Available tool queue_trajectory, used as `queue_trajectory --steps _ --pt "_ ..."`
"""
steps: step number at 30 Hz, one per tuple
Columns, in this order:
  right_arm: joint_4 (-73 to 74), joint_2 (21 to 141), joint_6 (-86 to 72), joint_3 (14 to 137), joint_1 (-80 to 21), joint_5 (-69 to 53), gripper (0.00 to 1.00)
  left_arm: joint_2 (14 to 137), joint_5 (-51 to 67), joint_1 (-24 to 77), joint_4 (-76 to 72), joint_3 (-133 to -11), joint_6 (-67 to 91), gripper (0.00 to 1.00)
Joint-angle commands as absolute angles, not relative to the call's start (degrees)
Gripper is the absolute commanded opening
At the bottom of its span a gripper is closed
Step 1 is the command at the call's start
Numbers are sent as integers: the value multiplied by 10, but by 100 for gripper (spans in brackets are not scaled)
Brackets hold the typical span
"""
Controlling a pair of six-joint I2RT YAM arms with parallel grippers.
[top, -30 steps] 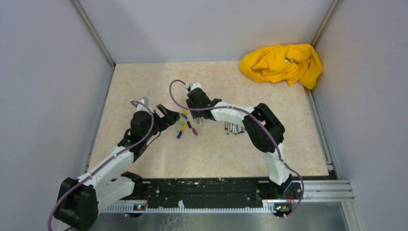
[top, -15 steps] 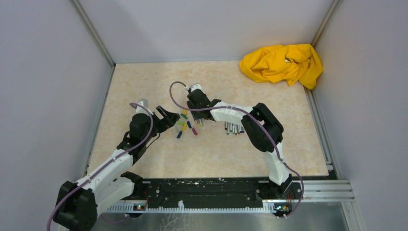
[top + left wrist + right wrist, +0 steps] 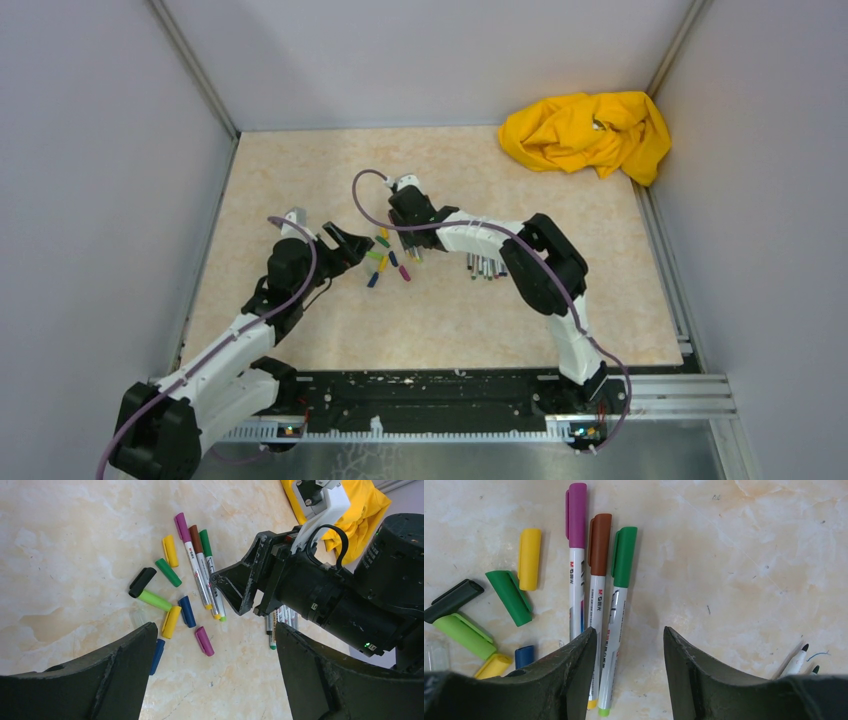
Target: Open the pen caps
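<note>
Three capped pens (image 3: 596, 595) lie side by side with magenta, brown and green caps (image 3: 624, 550); they also show in the left wrist view (image 3: 200, 575). Several loose caps (image 3: 170, 620) in yellow, green, black, blue and magenta lie left of them, and in the top view (image 3: 385, 262). My right gripper (image 3: 630, 632) is open and low over the pens, with the green-capped barrel just inside its left finger. My left gripper (image 3: 216, 630) is open and empty, above the table beside the magenta cap (image 3: 204, 640). In the top view the left gripper (image 3: 350, 243) and right gripper (image 3: 408, 240) flank the caps.
A row of uncapped pens (image 3: 486, 267) lies right of the right gripper; their tips show in the right wrist view (image 3: 796, 662). A crumpled yellow cloth (image 3: 587, 130) sits in the far right corner. Grey walls close in the marbled table (image 3: 450, 320).
My left arm has barely moved, its gripper still open. The right arm and the pens have stayed in place.
</note>
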State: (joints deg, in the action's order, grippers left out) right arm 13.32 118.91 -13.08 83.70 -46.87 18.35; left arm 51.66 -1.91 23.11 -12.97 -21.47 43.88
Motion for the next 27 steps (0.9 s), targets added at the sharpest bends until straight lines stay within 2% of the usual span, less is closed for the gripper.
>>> queue_trajectory --steps 1,17,27 --pt "129 1203 -130 866 -474 190 50 507 -16 233 -149 -208 436 92" --pt "114 1204 -135 848 -468 162 46 507 -15 233 -151 -202 439 92" --pt "85 1143 -131 821 -469 153 46 513 -12 234 -157 -199 445 91"
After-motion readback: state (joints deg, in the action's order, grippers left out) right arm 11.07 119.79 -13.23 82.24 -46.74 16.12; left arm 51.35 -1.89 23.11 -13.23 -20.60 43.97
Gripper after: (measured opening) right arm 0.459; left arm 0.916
